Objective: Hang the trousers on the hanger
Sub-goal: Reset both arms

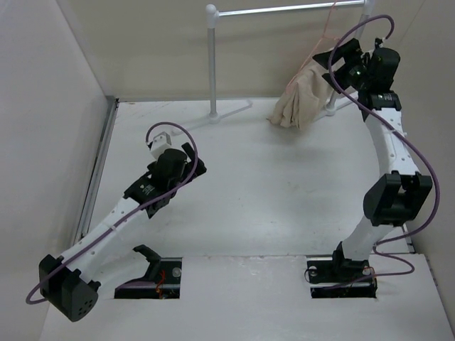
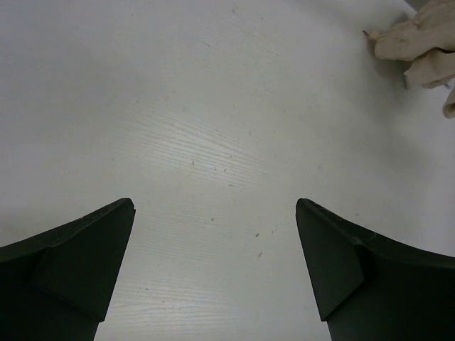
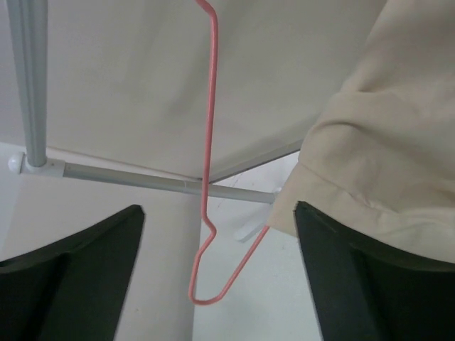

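Observation:
The beige trousers (image 1: 300, 96) hang draped over the pink hanger (image 1: 328, 30) at the back right, with their lower end bunched on the table. In the right wrist view the hanger (image 3: 209, 142) is a thin pink wire. Its lower corner hangs between my open fingers, and the trousers (image 3: 384, 142) fill the right side. My right gripper (image 1: 336, 64) is raised beside the trousers; its jaws (image 3: 220, 213) are open and hold nothing. My left gripper (image 1: 158, 144) hovers low over the table at the left, open and empty (image 2: 215, 202). A trouser edge (image 2: 419, 42) shows far off in the left wrist view.
A white tubular rack post (image 1: 211, 64) stands at the back centre and carries a metal rail (image 1: 284, 8); both show in the right wrist view, the rail (image 3: 142, 177) and the post (image 3: 28, 78). Walls close the table (image 1: 270, 185) on the left, back and right.

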Robot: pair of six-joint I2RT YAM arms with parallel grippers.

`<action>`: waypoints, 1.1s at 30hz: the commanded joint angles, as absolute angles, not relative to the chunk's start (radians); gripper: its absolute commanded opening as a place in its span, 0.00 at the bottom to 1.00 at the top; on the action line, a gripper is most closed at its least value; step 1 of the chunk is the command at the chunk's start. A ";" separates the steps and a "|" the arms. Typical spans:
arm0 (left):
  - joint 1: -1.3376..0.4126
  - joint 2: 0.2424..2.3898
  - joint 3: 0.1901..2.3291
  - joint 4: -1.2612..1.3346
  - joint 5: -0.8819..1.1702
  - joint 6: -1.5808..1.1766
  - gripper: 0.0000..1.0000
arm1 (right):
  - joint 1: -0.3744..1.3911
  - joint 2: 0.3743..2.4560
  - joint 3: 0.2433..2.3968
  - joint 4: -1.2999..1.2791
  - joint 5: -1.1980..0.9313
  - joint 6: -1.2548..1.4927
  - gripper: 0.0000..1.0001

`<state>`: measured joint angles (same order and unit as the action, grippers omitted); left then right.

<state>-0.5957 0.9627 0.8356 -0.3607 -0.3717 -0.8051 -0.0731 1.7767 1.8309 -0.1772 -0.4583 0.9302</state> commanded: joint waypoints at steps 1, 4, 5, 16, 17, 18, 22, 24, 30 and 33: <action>-0.571 1.003 0.891 -0.414 -0.368 -0.807 1.00 | -0.081 1.617 1.748 -0.176 -0.387 0.848 1.00; -0.559 1.064 0.905 -0.454 -0.350 -0.805 1.00 | -0.078 1.493 1.576 -0.204 -0.295 0.807 1.00; -0.561 1.084 0.908 -0.463 -0.344 -0.805 1.00 | -0.074 1.450 1.512 -0.209 -0.263 0.793 1.00; -0.648 1.230 0.940 -0.463 -0.314 -0.811 1.00 | -0.042 1.007 0.801 -0.340 0.078 0.768 1.00; -0.656 1.236 0.942 -0.459 -0.311 -0.811 1.00 | -0.041 0.976 0.757 -0.354 0.078 0.772 1.00; -0.662 1.244 0.943 -0.456 -0.308 -0.811 1.00 | -0.039 0.944 0.717 -0.366 0.080 0.773 1.00; -0.688 1.267 0.948 -0.437 -0.288 -0.810 1.00 | 0.001 0.826 0.603 -0.429 0.130 0.787 1.00; -0.702 1.275 0.937 -0.416 -0.281 -0.807 1.00 | 0.013 0.790 0.578 -0.471 0.169 0.787 1.00; -0.729 1.315 0.914 -0.370 -0.238 -0.804 1.00 | 0.025 0.762 0.575 -0.525 0.193 0.779 1.00; -0.740 1.324 0.917 -0.360 -0.233 -0.804 1.00 | 0.041 0.762 0.592 -0.534 0.198 0.779 1.00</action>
<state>-0.7288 1.3251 0.9058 -0.3923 -0.2474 -0.8055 0.0219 0.7704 0.5629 -0.5175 0.1612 0.7849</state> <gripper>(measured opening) 0.997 0.999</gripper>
